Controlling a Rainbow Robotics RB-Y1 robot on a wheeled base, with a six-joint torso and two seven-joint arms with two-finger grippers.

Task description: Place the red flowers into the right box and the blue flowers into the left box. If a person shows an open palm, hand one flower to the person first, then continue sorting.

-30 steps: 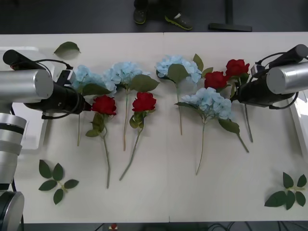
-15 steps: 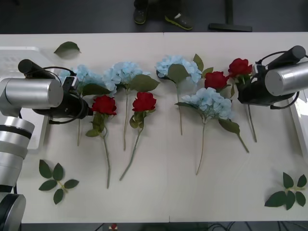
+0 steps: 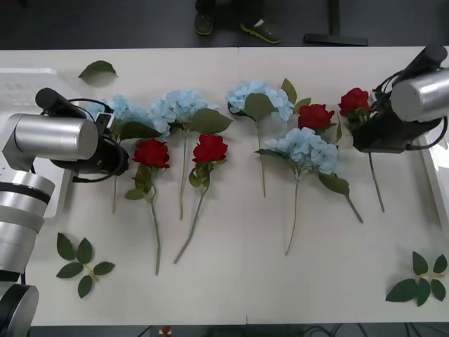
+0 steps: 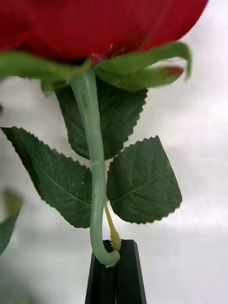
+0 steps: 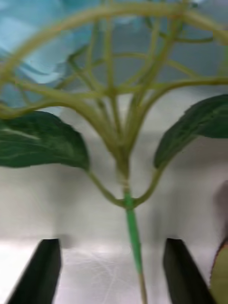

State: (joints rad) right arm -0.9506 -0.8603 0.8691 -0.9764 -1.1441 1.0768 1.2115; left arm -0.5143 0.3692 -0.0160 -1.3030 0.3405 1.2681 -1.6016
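The right gripper [image 4: 115, 266] sits near the table's right edge, its black fingers [image 4: 127, 275] pressed together on the stem of 1 red rose [image 3: 354, 100]; in the front view the black gripper housing hides the grip itself, and the stem reappears below it, running down over the table [image 3: 245, 281]. From the right wrist the bloom is cut off at the frame edge, with 3 serrated leaves spread along the pale stem. The left gripper [image 5: 111, 270] is over the far-left blue flower [image 3: 126, 111], fingers wide apart on either side of its thin stem without touching it; the left wrist view is blurred, so the cluster above reads as pale blue behind branching stalks. In the front view the left arm covers part of that flower and its upper stem. The left box [image 3: 28, 78] shows as a pale corner at the upper left, mostly behind the arm, and the right box [image 3: 435, 182] as a rim sliver at the right edge. Lying on the table are 3 more red roses [image 3: 210, 148] and 3 more blue clusters [image 3: 306, 149], with a loose leaf [image 3: 97, 69] at the far left and leaf sprigs [image 3: 78, 263] at both near corners.
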